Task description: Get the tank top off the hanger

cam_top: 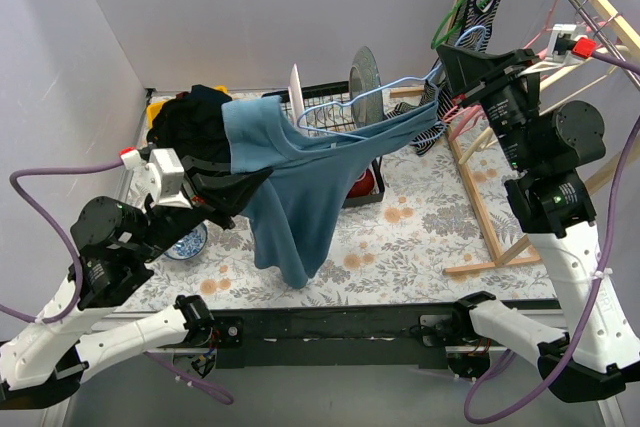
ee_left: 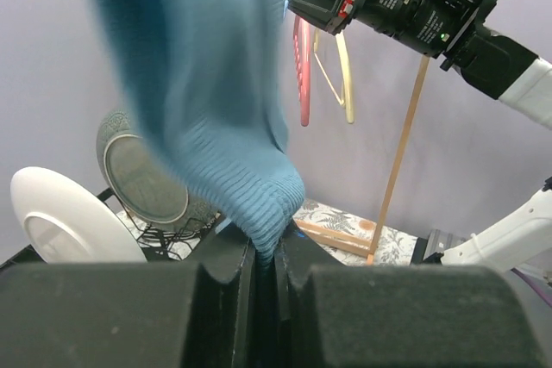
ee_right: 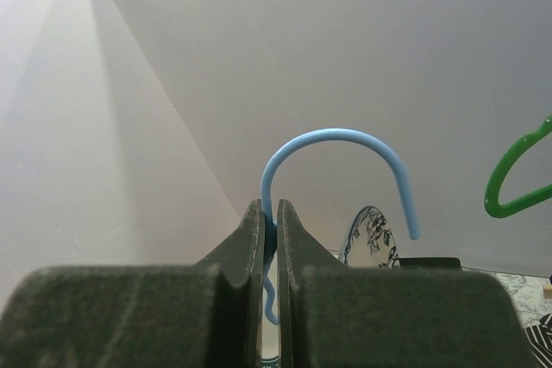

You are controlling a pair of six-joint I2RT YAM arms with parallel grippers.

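Right tool is clenched on the blue wire hanger below its hook, evidently anchoring it aloft. Left tool grips a fold of the tank top, apparently to draw it off. The garment is blue and ribbed, stretched between hanger and left tool, its hem drooping above the tabletop.
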